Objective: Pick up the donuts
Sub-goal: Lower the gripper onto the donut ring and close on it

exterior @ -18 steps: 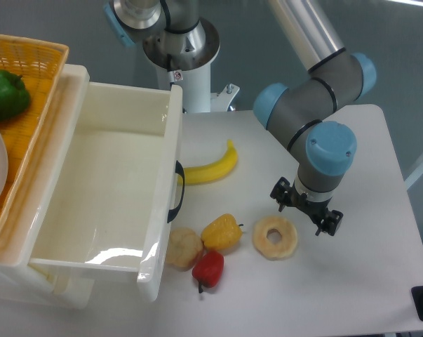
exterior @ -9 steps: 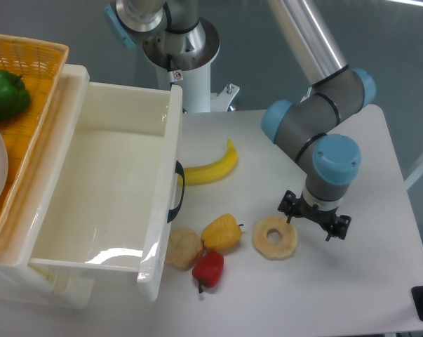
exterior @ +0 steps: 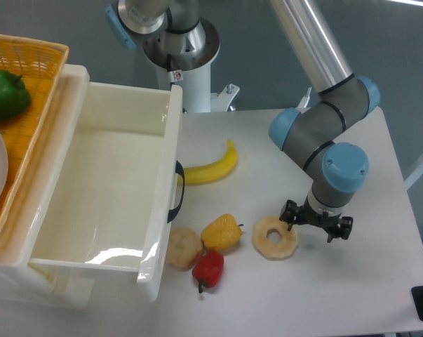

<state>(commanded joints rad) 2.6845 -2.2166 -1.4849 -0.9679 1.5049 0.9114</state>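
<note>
The donut [exterior: 274, 238], a pale yellow-beige flat ring with a centre hole, lies flat on the white table [exterior: 379, 281] right of the yellow pepper. My gripper [exterior: 316, 226] hangs from the blue-capped wrist just right of the donut. Its two dark fingers are spread apart. The left fingertip [exterior: 288, 213] stands at the donut's right rim; the right one is over bare table. Nothing is between the fingers.
A yellow pepper [exterior: 222, 232], a tan lump [exterior: 182, 248] and a red pepper [exterior: 209, 268] lie left of the donut. A banana [exterior: 212, 168] lies further back. A white bin [exterior: 99, 189] stands at the left, next to an orange basket [exterior: 18, 77] with a green pepper [exterior: 4, 94].
The arm has swung right and a little forward, carrying the gripper from behind the donut's right side to a spot at its right rim. The donut has not moved.
</note>
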